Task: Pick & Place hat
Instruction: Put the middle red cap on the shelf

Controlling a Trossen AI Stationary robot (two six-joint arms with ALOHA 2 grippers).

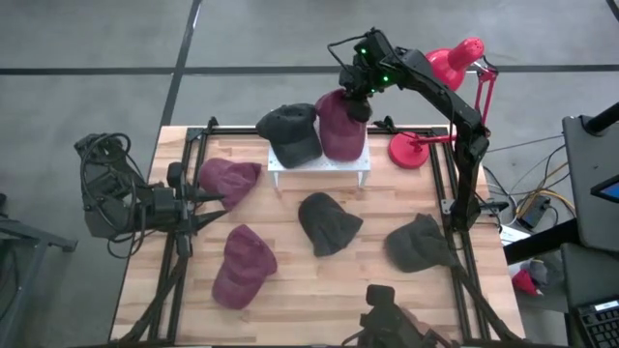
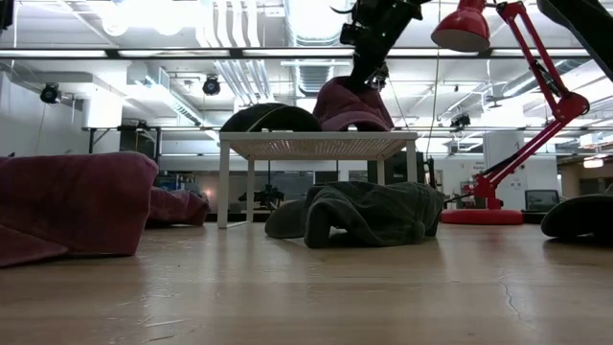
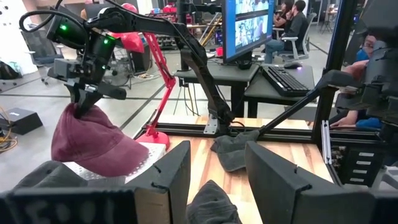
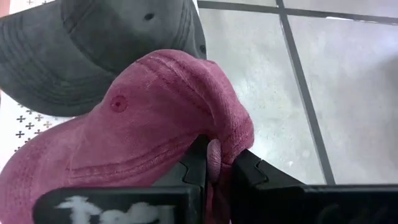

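Observation:
A maroon cap (image 1: 340, 130) sits on a small white stand (image 1: 360, 166) at the table's far middle, beside a dark grey cap (image 1: 290, 130). My right gripper (image 1: 360, 97) is above the maroon cap's far side, shut on it; the low view shows the maroon cap (image 2: 350, 105) on the stand's top (image 2: 316, 144). My left gripper (image 1: 205, 209) stands open over the table's left side, holding nothing, its fingers (image 3: 168, 174) level. My right gripper pinches a fold of cloth at the edge of the maroon cap's crown (image 4: 219, 140) between its two fingers. The fingers (image 3: 81, 102) come slanting down from above, on the cap's far side. The cap hangs tilted below them, its lower part (image 3: 118, 163) on the white stand.
Two more maroon hats (image 1: 230, 179) (image 1: 242, 263) lie on the table's left half, and two dark grey ones (image 1: 327, 220) (image 1: 418, 242) lie in the middle and at the right. A red desk lamp (image 1: 416, 147) stands at the far right. A black frame rail (image 1: 440, 184) borders the table.

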